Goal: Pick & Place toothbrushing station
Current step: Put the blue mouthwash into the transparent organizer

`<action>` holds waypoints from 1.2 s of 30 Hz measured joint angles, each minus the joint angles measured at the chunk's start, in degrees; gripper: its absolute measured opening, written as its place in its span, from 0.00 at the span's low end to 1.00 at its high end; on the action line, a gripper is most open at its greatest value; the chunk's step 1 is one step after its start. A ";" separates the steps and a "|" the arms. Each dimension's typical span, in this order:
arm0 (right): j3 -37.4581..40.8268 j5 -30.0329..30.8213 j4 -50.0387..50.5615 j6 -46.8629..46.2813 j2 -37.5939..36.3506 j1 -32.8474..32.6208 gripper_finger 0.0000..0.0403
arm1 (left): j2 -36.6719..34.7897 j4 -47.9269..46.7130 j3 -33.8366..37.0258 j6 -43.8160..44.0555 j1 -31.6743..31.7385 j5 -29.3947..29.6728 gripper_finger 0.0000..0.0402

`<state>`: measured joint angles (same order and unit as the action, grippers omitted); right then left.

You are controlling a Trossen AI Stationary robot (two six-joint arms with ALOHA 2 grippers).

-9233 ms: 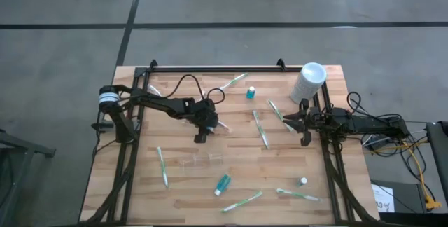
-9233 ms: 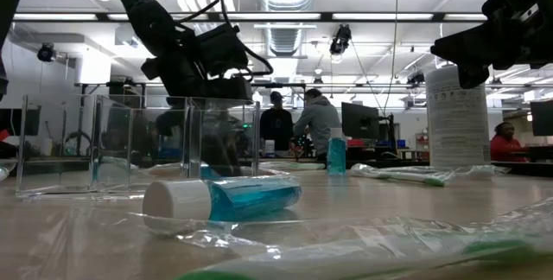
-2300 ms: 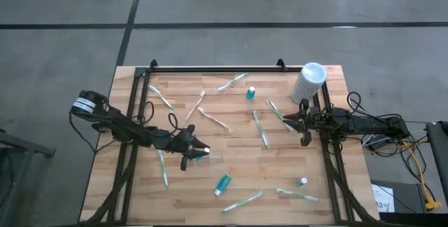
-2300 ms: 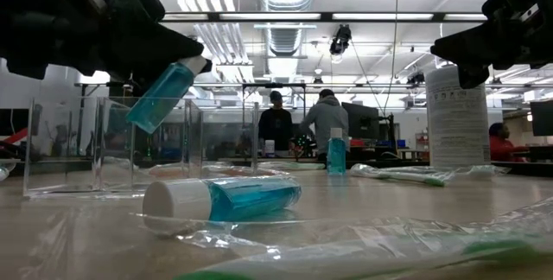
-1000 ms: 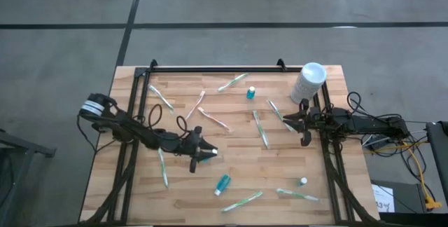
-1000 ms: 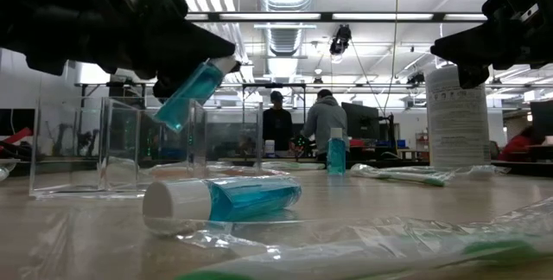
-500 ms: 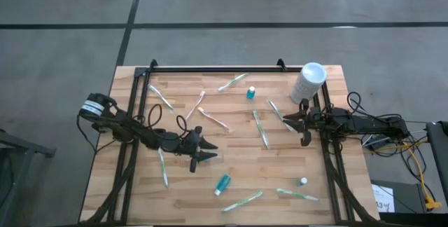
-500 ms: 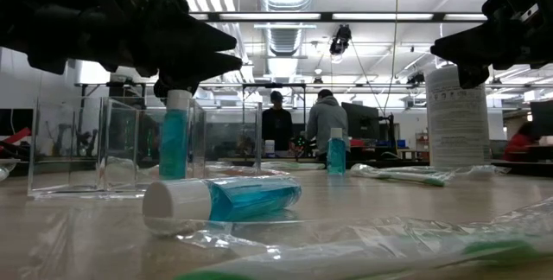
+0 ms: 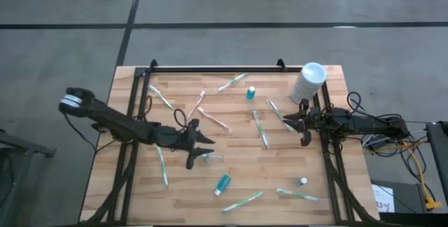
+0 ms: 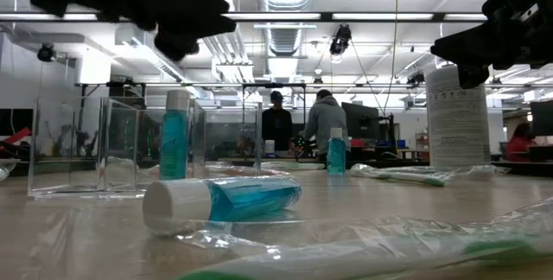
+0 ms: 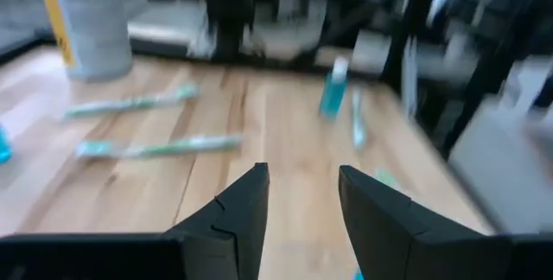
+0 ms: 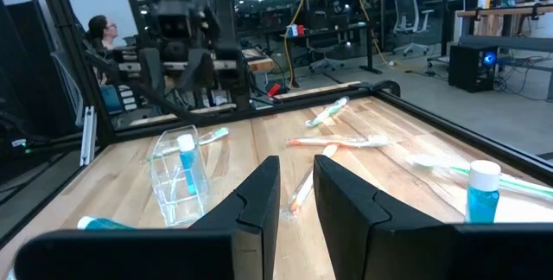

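**Left tool partly open above the organizer, blue tube standing inside**

My left tool (image 9: 206, 151) hung near the middle of the desk (image 9: 140, 199), its fingers (image 11: 244, 206) partly open with nothing between them. Right under it sat the clear organizer (image 10: 112, 146), and the blue tube (image 10: 174, 137) stood upright in one compartment, white cap up. A second blue tube (image 10: 225, 202) lay on its side closer to the front edge, apart from the organizer. Wrapped toothbrushes (image 9: 260, 129) were scattered across the wood. My right tool (image 9: 285, 123) waited at the right edge beside the white canister (image 9: 309, 81), fingers only narrowly parted, gripping nothing.
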<state>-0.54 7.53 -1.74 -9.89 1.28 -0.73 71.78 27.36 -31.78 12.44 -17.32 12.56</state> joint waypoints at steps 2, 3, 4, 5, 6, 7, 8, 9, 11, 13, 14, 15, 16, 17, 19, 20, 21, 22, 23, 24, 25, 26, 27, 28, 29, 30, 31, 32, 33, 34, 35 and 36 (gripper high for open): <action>-0.02 0.01 0.00 0.00 0.00 0.00 0.17 | -2.48 -15.28 -5.98 -0.21 -0.02 0.00 0.37; 0.00 0.02 0.00 0.00 -0.03 0.02 0.17 | -3.07 -21.79 -9.31 0.93 -0.02 0.25 0.37; -0.02 0.00 0.00 0.00 -0.02 0.00 0.17 | -3.36 -27.98 -12.64 2.33 -0.02 0.94 0.37; 0.00 0.02 0.00 0.00 0.00 0.00 0.17 | -3.38 -33.46 -15.58 4.40 -0.01 1.90 0.37; 0.00 0.02 -0.02 0.00 0.02 0.02 0.17 | -3.21 -38.07 -18.40 6.72 0.00 2.98 0.37; 0.00 0.01 -0.01 0.00 0.00 0.01 0.17 | -2.92 -41.85 -21.15 8.99 -0.02 4.20 0.37; -0.01 0.00 0.02 0.00 0.01 0.00 0.17 | -2.51 -44.89 -23.44 11.13 -0.04 5.54 0.37; -0.01 0.02 -0.01 0.00 0.04 0.02 0.17 | -2.02 -47.53 -25.59 13.43 -0.16 6.82 0.37; 0.00 0.00 0.02 0.00 -0.02 0.00 0.17 | -1.03 -52.20 -29.30 19.15 -0.61 9.20 0.37; -0.02 0.02 0.00 0.00 0.02 0.02 0.17 | 0.37 -57.17 -32.38 27.11 -1.05 10.77 0.38; -0.01 0.00 0.00 0.00 0.00 0.00 0.17 | 1.16 -59.47 -33.84 30.79 -1.22 10.93 0.39; -0.01 0.02 0.01 0.00 0.02 0.00 0.17 | 1.98 -61.34 -35.01 33.87 -1.40 10.97 0.41; 0.00 0.02 0.00 0.00 0.00 0.00 0.17 | 2.91 -62.83 -35.98 36.09 -1.70 11.01 0.43; 0.00 0.02 0.00 0.00 0.00 0.00 0.17 | 3.72 -64.07 -36.84 37.64 -2.06 11.01 0.45; 0.00 0.02 0.00 0.00 0.00 0.02 0.17 | 5.19 -65.24 -37.86 40.11 -2.94 9.89 0.48; -0.01 0.02 0.00 0.00 0.00 0.01 0.17 | 5.70 -65.29 -38.19 41.19 -3.40 8.44 0.49; -0.01 0.00 0.00 0.00 0.00 0.01 0.17 | 6.15 -65.16 -38.40 42.09 -3.84 6.79 0.50; 0.00 0.02 0.00 0.00 0.00 0.00 0.17 | 6.56 -64.92 -38.49 42.95 -4.27 5.15 0.51; 0.00 0.02 0.00 0.00 0.00 0.02 0.17 | 6.94 -64.95 -38.51 43.54 -4.77 3.76 0.51; -0.02 0.00 0.00 0.00 0.00 0.00 0.17 | 7.40 -65.09 -38.49 44.34 -5.36 2.49 0.51; 0.00 0.02 0.00 0.00 0.00 0.00 0.17 | 7.88 -65.46 -38.46 45.19 -5.92 1.28 0.51; 0.00 0.02 0.00 0.00 0.00 0.00 0.17 | 8.41 -66.17 -38.40 46.24 -6.69 0.55 0.51; -0.01 0.00 0.00 0.00 0.00 0.00 0.17 | 8.82 -66.68 -38.34 47.25 -7.48 -0.27 0.51; 0.00 0.02 0.00 0.00 0.00 0.02 0.17 | 9.22 -66.80 -38.33 47.94 -8.40 -0.56 0.51; 0.00 0.00 0.00 0.00 0.00 0.00 0.17 | 9.55 -66.78 -38.33 48.83 -9.35 -0.77 0.51; -0.02 0.01 0.00 0.00 0.00 0.00 0.17 | 9.77 -66.80 -38.33 49.97 -10.22 -1.01 0.51; 0.00 0.02 0.00 0.00 0.00 0.00 0.17 | 9.98 -66.70 -38.33 51.28 -11.10 -1.09 0.51; 0.00 0.00 0.00 0.00 0.00 0.00 0.17 | 10.26 -66.35 -38.33 52.22 -11.92 -1.11 0.51; 0.00 0.00 0.00 0.00 0.00 0.00 0.17 | 10.59 -65.78 -38.33 52.62 -12.64 -1.09 0.51; -0.01 0.00 0.00 0.00 0.00 0.00 0.17 | 10.97 -65.26 -38.33 52.91 -13.30 -1.05 0.51; 0.00 0.01 0.00 0.00 0.00 0.00 0.17 | 11.36 -65.01 -38.35 53.69 -13.89 -1.03 0.51; 0.00 0.02 0.00 0.00 0.00 0.00 0.17 | 11.90 -65.03 -38.37 55.10 -14.45 -1.01 0.51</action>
<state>-0.54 7.55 -1.74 -9.89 1.28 -0.73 83.68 -37.67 -70.15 67.54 -31.77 11.55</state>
